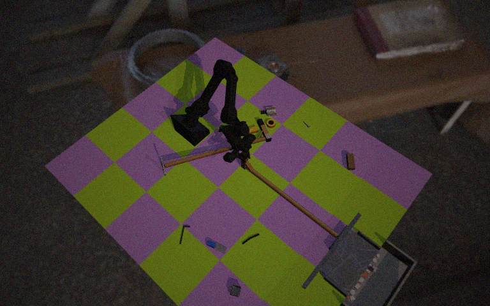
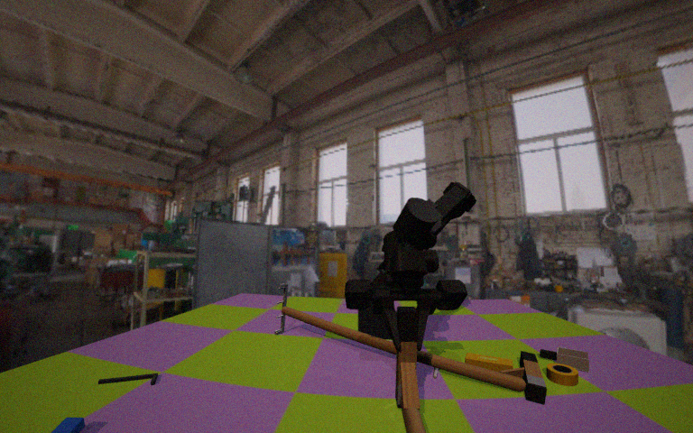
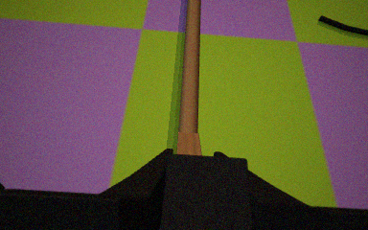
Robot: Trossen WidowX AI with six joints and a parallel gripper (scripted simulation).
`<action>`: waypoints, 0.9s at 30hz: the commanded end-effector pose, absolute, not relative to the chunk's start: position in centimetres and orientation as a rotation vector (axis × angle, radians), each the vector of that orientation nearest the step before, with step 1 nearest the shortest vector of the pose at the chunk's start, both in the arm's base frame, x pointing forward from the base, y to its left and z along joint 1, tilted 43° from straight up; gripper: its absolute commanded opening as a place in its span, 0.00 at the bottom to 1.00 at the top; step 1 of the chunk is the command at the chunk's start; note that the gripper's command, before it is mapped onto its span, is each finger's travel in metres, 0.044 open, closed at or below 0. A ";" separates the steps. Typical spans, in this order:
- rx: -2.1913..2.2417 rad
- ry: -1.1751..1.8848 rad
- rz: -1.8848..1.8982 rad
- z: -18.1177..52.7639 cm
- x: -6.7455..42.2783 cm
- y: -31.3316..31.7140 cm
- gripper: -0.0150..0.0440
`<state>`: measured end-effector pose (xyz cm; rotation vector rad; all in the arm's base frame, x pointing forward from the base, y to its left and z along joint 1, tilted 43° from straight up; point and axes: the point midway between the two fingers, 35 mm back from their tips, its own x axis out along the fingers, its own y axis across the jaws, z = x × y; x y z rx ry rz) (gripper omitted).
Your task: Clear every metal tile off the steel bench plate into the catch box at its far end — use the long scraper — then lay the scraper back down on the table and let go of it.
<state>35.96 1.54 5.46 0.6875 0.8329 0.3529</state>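
Observation:
My gripper (image 1: 245, 161) (image 2: 407, 337) (image 3: 193, 156) is shut on the near end of the long scraper's wooden handle (image 1: 290, 200) (image 2: 409, 380) (image 3: 190, 81). The handle runs low over the checkered table to its grey blade (image 1: 330, 252), which lies across the near edge of the steel bench plate (image 1: 348, 257). The catch box (image 1: 397, 274) sits at the plate's far end. Several small metal tiles (image 1: 365, 275) lie in a row at the line between plate and box; I cannot tell on which side.
A second long wooden tool (image 1: 202, 155) (image 2: 337, 329) lies crosswise behind the gripper. A hammer (image 1: 263, 129) (image 2: 531, 380), a yellow tape roll (image 1: 270, 122) (image 2: 562, 373) and an orange block (image 2: 487, 361) lie nearby. A black curved bar (image 1: 250, 238) (image 3: 342, 25) and a brown block (image 1: 350, 161) lie apart.

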 end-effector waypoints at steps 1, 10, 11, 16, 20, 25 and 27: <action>0.680 0.817 0.357 5.8 35.5 1.5 0.25; 0.681 0.817 0.356 5.5 34.1 1.7 0.25; 0.681 0.817 0.356 5.5 33.9 1.7 0.25; 0.681 0.817 0.356 5.4 33.1 1.8 0.25; 0.681 0.817 0.355 5.2 33.0 1.7 0.25; 0.681 0.819 0.353 4.8 32.9 1.3 0.25; 0.681 0.820 0.352 4.6 32.9 1.2 0.25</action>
